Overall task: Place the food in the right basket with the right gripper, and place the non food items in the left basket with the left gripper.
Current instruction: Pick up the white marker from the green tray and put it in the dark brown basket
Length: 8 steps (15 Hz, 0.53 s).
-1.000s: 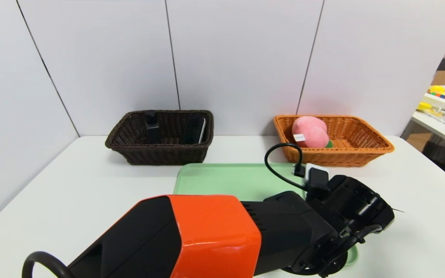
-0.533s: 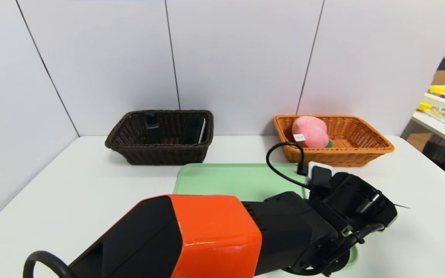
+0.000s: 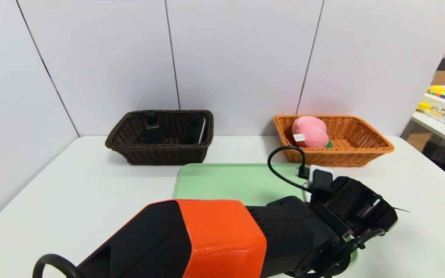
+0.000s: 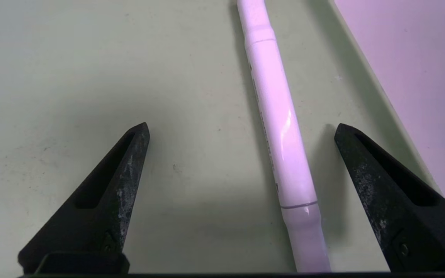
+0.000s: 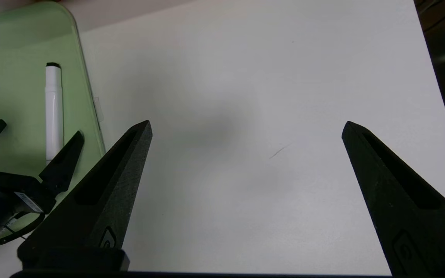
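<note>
The white marker pen (image 4: 280, 127) lies on the green tray (image 4: 72, 77), close to the tray's right rim. My left gripper (image 4: 242, 127) hangs open just above it. The pen sits between the jaws, nearer one of them, and touches neither. In the head view the left arm's wrist (image 3: 348, 208) hides the pen. The pink plush peach (image 3: 309, 133) rests in the orange-tan right basket (image 3: 365, 148). A black pump bottle (image 3: 152, 129) and an eraser (image 3: 195, 129) stand in the dark brown left basket (image 3: 160, 154). My right gripper (image 5: 247, 122) is open and empty over bare table.
The green tray (image 3: 230, 179) lies in front of both baskets at mid-table. A black cable (image 3: 280, 162) loops up from the left wrist. White wall panels close off the back and left. Another table with clutter (image 3: 444, 112) stands at the far right.
The left wrist has shifted slightly to the right and lower over the tray's right side. Both grippers stayed open. The baskets and their contents have not moved.
</note>
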Each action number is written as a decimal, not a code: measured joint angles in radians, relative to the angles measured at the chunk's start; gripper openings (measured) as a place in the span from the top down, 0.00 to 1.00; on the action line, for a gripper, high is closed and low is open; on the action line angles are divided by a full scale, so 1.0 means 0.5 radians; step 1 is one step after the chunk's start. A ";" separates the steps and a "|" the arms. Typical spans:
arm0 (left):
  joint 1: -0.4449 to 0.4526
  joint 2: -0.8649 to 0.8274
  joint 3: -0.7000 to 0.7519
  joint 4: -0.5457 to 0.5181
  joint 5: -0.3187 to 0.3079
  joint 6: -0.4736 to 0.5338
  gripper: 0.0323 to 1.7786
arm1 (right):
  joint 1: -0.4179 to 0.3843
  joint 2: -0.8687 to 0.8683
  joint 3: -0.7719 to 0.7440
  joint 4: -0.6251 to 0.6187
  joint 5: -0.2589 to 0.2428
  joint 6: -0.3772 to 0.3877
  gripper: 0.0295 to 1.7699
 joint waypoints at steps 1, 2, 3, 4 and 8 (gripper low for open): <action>0.004 0.004 0.000 0.000 0.001 -0.003 0.05 | 0.000 -0.002 -0.001 0.001 0.000 0.000 0.04; 0.007 0.006 0.001 0.000 0.001 -0.001 0.05 | 0.000 -0.002 -0.001 0.000 0.000 0.000 0.04; 0.009 0.007 0.002 0.001 0.001 0.000 0.05 | 0.000 -0.002 -0.001 0.001 0.000 0.000 0.04; 0.010 0.008 0.002 0.002 0.002 0.000 0.05 | 0.000 -0.002 -0.003 0.001 0.000 -0.001 0.04; 0.011 0.019 0.003 0.001 0.000 -0.002 0.06 | 0.000 -0.002 -0.011 0.000 -0.003 -0.002 0.04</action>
